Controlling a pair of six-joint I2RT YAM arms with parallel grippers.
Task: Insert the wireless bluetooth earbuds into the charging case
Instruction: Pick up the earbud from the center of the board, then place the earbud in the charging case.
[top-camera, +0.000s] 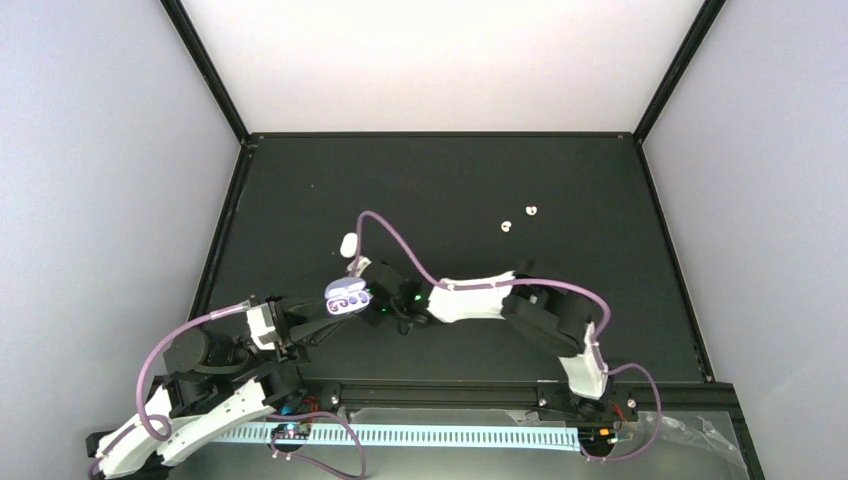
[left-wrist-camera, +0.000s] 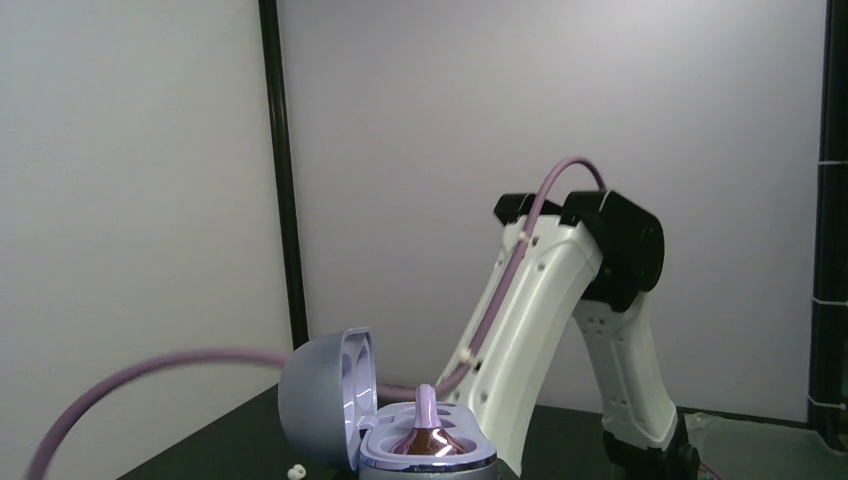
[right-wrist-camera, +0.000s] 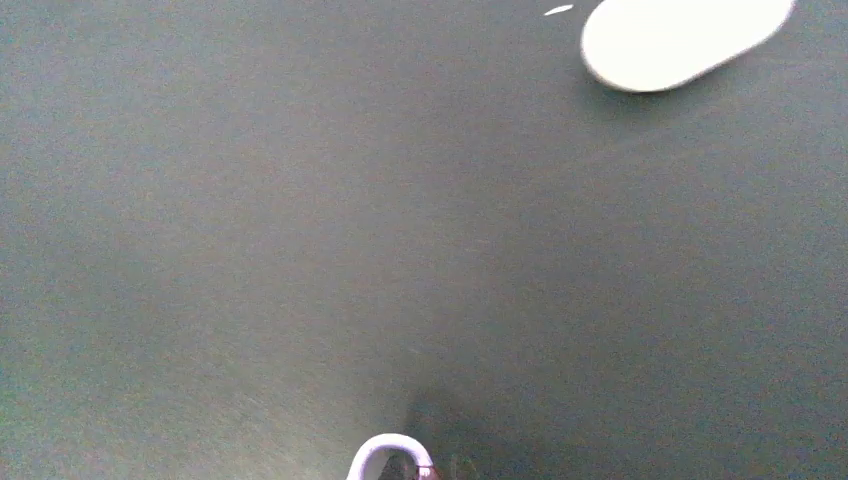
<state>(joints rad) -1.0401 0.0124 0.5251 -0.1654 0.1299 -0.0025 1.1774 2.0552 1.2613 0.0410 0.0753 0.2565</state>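
left pincer (top-camera: 318, 322) clenched on open lilac plastic charging case (left-wrist-camera: 428, 458); glossy purple earbud (left-wrist-camera: 432, 441) sits in its well (seating unconfirmed). right pincer (top-camera: 372, 299) clenched just beside, contents unclear. press bud straight down, gently, hold case level

A matte black tabletop (top-camera: 450, 180) is enclosed by grey walls (top-camera: 100, 150) and black metal posts (top-camera: 205, 65). A white slotted strip (top-camera: 430, 436) is mounted at its front
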